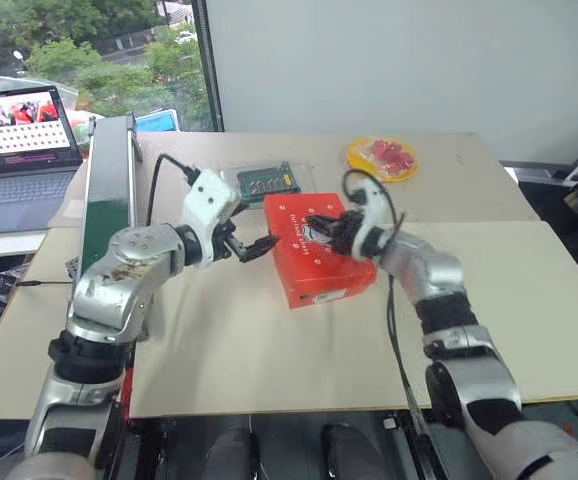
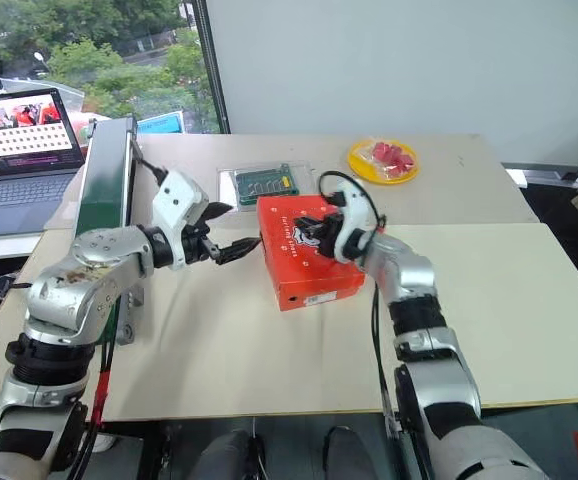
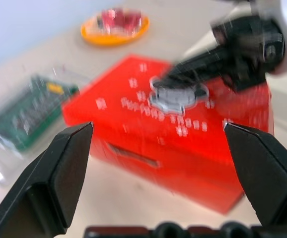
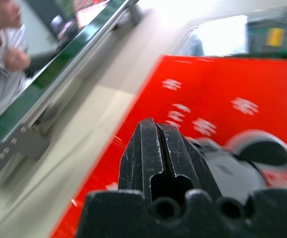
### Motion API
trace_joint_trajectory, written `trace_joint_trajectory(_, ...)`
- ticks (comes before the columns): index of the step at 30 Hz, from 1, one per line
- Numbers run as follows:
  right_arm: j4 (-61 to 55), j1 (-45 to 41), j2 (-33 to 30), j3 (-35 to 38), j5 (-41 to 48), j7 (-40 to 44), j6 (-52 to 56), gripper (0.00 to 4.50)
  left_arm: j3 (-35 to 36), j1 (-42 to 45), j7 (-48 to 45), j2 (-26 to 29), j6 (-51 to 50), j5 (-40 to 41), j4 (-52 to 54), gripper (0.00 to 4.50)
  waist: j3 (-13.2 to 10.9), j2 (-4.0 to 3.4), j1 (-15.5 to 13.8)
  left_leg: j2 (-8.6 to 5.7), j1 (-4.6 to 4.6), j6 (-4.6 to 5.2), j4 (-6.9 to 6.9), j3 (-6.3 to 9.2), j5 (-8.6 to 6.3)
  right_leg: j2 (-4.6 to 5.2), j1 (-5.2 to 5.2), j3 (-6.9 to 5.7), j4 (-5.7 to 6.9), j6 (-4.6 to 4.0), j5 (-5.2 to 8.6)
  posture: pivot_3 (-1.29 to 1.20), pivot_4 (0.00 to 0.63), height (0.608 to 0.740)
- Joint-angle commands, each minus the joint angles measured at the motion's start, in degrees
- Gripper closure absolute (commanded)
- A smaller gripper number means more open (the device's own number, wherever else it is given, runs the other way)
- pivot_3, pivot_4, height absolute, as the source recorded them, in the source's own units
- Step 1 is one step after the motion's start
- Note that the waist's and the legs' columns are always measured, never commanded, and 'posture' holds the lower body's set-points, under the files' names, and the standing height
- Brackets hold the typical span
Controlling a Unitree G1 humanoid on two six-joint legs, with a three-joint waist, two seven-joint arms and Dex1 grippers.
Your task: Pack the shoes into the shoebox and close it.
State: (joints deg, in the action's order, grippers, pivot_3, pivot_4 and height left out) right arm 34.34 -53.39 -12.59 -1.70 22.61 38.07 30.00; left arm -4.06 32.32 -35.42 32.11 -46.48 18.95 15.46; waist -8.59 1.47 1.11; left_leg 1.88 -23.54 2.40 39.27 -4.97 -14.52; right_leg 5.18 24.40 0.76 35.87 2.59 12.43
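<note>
Right claw, pinched shut and empty, sits over the lid of the closed orange-red shoebox mid-table, apparently to press it down, while the left claw gapes wide beside its left side, seemingly to steady it.

shoebox: orange-red card, smooth with slight sheen, white print | desk: pale matt board, smooth | left claw: black matt plastic pads | right claw: black, scuffed and scratched | tray: clear glossy plastic | plate: yellow, glossy
</note>
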Motion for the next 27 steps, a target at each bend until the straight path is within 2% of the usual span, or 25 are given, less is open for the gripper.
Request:
trace_joint_trajectory(1, 4.55, -3.56, 0.12, -2.37, -4.95, 2.20, -5.07, 4.45, 0.67, -1.05, 2.96, -0.05, -0.35, -1.93, 0.76, 0.00, 0.00, 0.00, -0.20, 0.00, 0.00, 0.00, 0.00, 0.00, 0.00, 0.00, -0.01, -0.02, 0.00, 0.00, 0.00, 0.00, 0.150, 0.740)
trace_joint_trajectory(10, 10.75, -3.46, 0.34, -7.15, -13.92, 3.94, -10.78, 4.45, 2.48, -3.01, 7.16, -2.25, -1.24, -1.80, 1.32, 0.00, 0.00, 0.00, -0.10, 0.00, 0.02, -0.07, 0.00, 0.01, 0.03, 0.05, -0.02, -0.06, 0.03, -0.02, -0.01, 0.00, 0.150, 0.740)
trace_joint_trajectory(27, 18.01, -1.46, 0.68, -17.28, -30.88, 0.15, -22.30, 4.45, 3.86, -1.22, 10.63, -4.30, 0.09, -2.20, -0.26, 0.00, 0.13, 0.02, 0.10, 0.00, 0.40, -0.08, -0.02, 0.01, 0.02, 0.06, -0.28, -0.02, 0.14, -0.05, 0.00, 0.00, 0.150, 0.740)
